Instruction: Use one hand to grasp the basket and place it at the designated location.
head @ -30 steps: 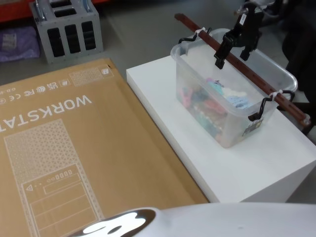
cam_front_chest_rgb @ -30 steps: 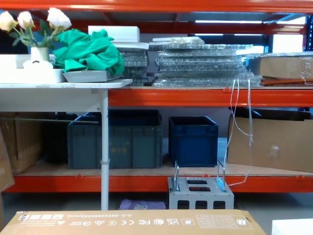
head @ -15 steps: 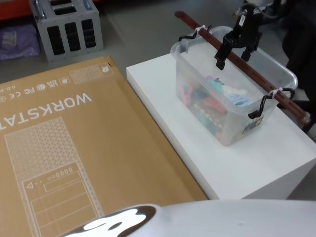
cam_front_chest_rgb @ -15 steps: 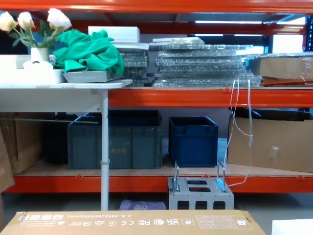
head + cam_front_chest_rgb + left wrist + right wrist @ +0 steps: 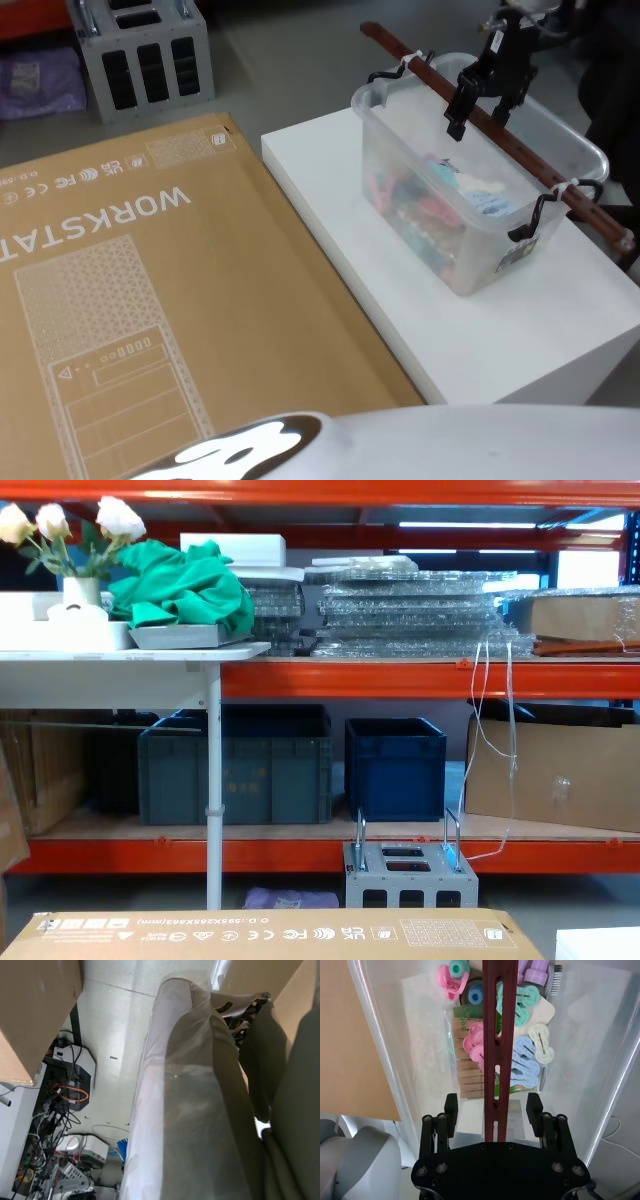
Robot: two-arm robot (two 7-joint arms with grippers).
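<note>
Hardly anything has moved in the last second: the head view's whole scene sits a touch further up and right. A cardboard box (image 5: 150, 300) lies flat at the left. Just beside it, the white platform (image 5: 400, 290) carries the basket (image 5: 470, 250), which stands slantwise toward the platform's far right edge. A reddish-brown slotted bar (image 5: 496, 1015) runs lengthwise over the basket's open top, tied to the black handle (image 5: 535, 215) at each end. The right gripper (image 5: 493, 1102) hangs over the bar near the basket's middle, its jaws apart on either side of the bar without touching it. Below lie wooden, pink, teal and blue clothes pegs (image 5: 467, 1067).
</note>
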